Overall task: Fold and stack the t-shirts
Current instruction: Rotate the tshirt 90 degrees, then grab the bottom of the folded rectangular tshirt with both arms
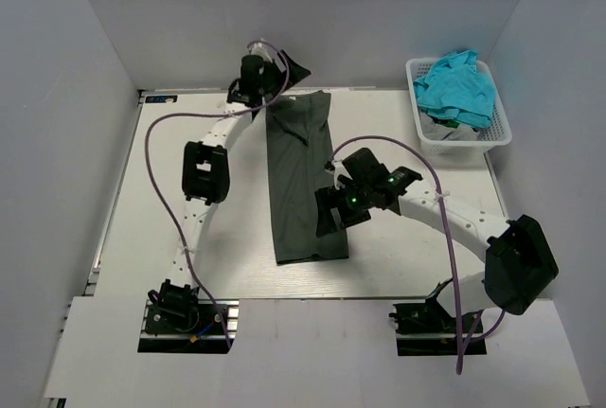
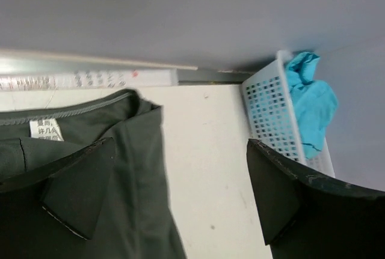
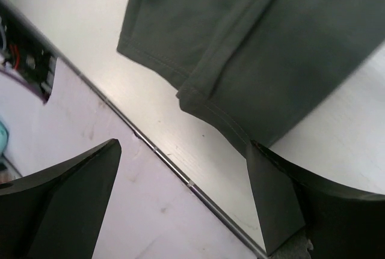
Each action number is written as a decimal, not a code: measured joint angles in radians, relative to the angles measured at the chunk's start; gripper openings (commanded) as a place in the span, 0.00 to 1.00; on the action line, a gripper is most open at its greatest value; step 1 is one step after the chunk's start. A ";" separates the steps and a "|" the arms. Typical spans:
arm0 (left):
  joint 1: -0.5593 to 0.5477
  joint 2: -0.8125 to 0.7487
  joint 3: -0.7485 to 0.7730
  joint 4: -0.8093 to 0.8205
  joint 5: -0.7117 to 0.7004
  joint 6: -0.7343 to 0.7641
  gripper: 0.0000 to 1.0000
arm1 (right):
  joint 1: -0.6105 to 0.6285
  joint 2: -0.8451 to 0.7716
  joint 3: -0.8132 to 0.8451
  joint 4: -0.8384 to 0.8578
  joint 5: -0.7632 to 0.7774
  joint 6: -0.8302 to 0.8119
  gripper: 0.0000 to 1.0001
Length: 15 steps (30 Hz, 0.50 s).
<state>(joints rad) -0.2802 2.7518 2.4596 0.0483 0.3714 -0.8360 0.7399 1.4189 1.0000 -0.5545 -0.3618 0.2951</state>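
Note:
A dark charcoal-grey t-shirt [image 1: 301,176] lies on the table folded into a long narrow strip running front to back. Its collar end with a white label shows in the left wrist view [image 2: 78,151]; its hem end shows in the right wrist view [image 3: 252,36]. A turquoise-blue t-shirt [image 1: 458,87] lies crumpled in the white basket [image 1: 500,129], also in the left wrist view [image 2: 313,106]. My left gripper [image 1: 281,73] is open and empty over the strip's far end. My right gripper [image 1: 329,221] is open and empty above the strip's near right part.
The white lattice basket [image 2: 271,112] stands at the table's back right corner. Grey walls enclose the table on three sides. The table's metal front edge [image 3: 174,166] shows below the hem. Purple cables loop over both arms.

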 measured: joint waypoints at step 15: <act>-0.028 -1.454 -1.112 -0.500 -0.105 0.163 1.00 | -0.005 -0.066 -0.133 -0.078 0.182 0.234 0.90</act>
<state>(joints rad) -0.3080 1.2976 1.3472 -0.4519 0.2665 -0.6735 0.7345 1.3529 0.8673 -0.6323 -0.1795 0.5293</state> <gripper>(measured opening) 0.997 0.899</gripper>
